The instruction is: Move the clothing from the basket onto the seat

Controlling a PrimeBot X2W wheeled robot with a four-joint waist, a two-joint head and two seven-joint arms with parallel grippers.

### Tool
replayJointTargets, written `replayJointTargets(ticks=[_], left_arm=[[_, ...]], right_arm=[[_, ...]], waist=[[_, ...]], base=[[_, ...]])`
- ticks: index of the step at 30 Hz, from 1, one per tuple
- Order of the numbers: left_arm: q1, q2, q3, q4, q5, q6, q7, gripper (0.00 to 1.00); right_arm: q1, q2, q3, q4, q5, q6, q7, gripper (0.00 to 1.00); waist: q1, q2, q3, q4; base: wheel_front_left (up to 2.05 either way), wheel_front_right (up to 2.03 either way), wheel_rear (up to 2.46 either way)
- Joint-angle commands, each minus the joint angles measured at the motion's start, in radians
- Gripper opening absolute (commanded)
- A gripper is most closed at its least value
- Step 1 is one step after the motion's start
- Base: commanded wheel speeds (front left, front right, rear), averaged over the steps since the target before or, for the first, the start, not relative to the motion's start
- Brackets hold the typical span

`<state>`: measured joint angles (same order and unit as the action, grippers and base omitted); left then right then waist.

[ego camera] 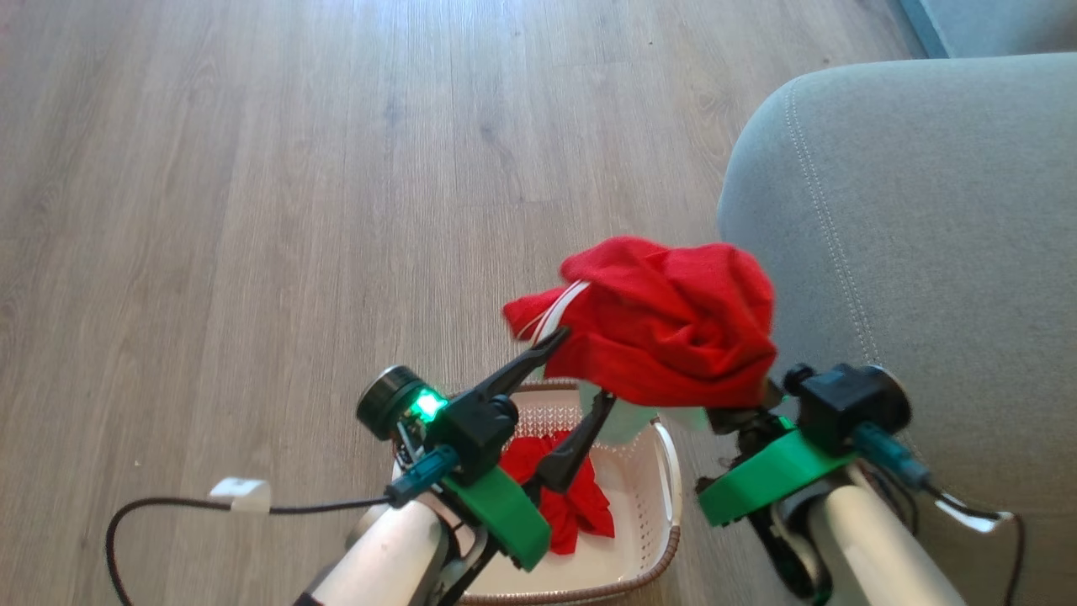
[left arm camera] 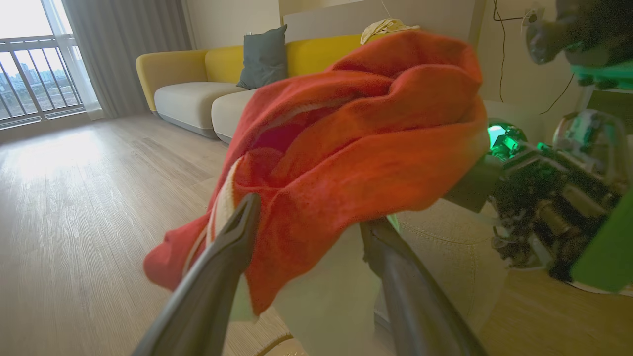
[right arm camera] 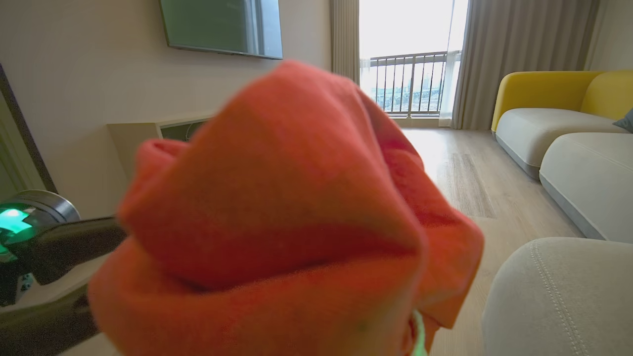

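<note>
A bunched red garment point(ego camera: 673, 324) with thin white trim and a pale lower part hangs in the air above the basket point(ego camera: 665, 547), close to the rounded corner of the grey-green seat point(ego camera: 925, 252). My right gripper point(ego camera: 745, 412) reaches into it from the right; its fingers are buried in the folds and appear shut on it. My left gripper point(ego camera: 586, 364) is open, one finger touching the trim and the pale cloth between the two fingers point(left arm camera: 237, 237). A second red garment point(ego camera: 555, 488) lies in the basket. In the right wrist view the red garment point(right arm camera: 296, 222) hides the fingers.
A black cable with a white tag point(ego camera: 240, 495) trails over the wooden floor at the left. A yellow and cream sofa point(left arm camera: 198, 84) stands far across the room. The seat's corner point(right arm camera: 559, 291) lies just right of the held cloth.
</note>
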<state>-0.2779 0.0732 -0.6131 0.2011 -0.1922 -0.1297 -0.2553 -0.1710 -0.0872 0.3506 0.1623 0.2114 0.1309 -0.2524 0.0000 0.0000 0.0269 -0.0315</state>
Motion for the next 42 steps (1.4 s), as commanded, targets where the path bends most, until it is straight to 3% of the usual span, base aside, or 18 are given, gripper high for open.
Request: replayJointTargets(ticks=[1, 15, 24, 42], left_arm=[[-0.012, 0.002, 0.042, -0.028, 0.008, -0.001, -0.006, 1.0], [0.069, 0.008, 0.112, 0.002, 0.023, -0.001, -0.006, 1.0], [0.123, 0.009, 0.143, 0.007, 0.048, -0.001, -0.006, 1.0], [0.142, -0.013, 0.165, 0.03, 0.048, -0.001, -0.006, 1.0]], right_arm=[[-0.009, 0.017, 0.001, -0.042, -0.004, 0.0, -0.009, 0.0], [0.102, 0.032, -0.25, -0.062, -0.038, 0.0, -0.009, 0.0], [0.139, 0.036, -0.343, -0.038, -0.032, 0.0, -0.009, 0.0], [0.137, 0.037, -0.343, -0.037, -0.009, 0.0, -0.009, 0.0]], waist=[[0.0, 0.0, -0.002, -0.001], [0.0, 0.0, -0.006, -0.015], [0.0, 0.0, 0.0, -0.019], [0.0, 0.0, -0.004, -0.01]], base=[[0.0, 0.0, 0.0], [0.0, 0.0, 0.0], [0.0, 0.0, 0.0], [0.0, 0.0, 0.0]])
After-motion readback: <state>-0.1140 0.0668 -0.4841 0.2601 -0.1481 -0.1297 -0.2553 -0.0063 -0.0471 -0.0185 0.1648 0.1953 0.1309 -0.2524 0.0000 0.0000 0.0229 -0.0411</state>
